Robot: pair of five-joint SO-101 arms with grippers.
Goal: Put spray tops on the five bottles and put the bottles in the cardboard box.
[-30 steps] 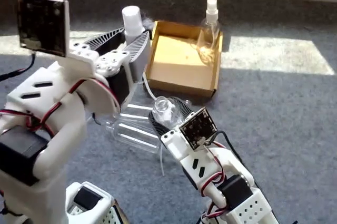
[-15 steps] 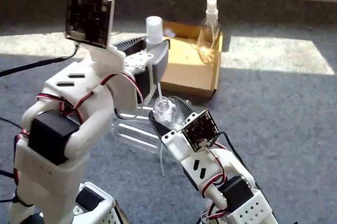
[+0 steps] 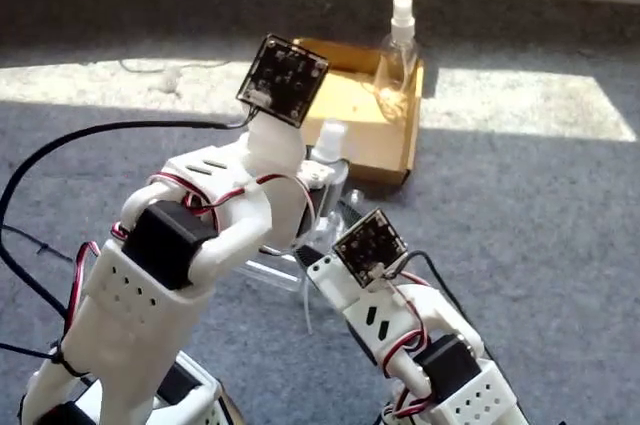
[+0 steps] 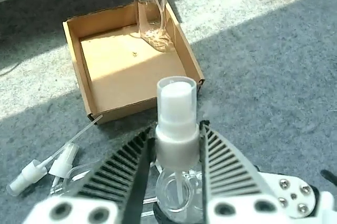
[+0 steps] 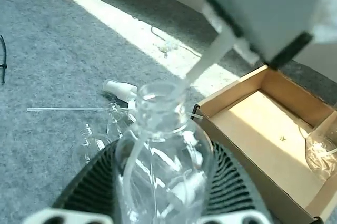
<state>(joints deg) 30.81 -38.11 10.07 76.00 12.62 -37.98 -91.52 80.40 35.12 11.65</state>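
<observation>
The left hand (image 4: pixel 177 137) is pinching a white spray top (image 4: pixel 177 103), its tube dipping into a clear bottle (image 5: pixel 158 105). The right hand (image 5: pixel 164 149) is gripping that bottle upright.

Boxed bottle (image 4: pixel 149 9) top cut off, held bottle (image 5: pixel 160 147) base cut off, loose bottles (image 3: pixel 264 269) mostly behind left arm (image 3: pixel 190 245)

Jaws grip clear bottle (image 5: pixel 160 150), tube (image 5: pixel 210 58) in neck.
</observation>
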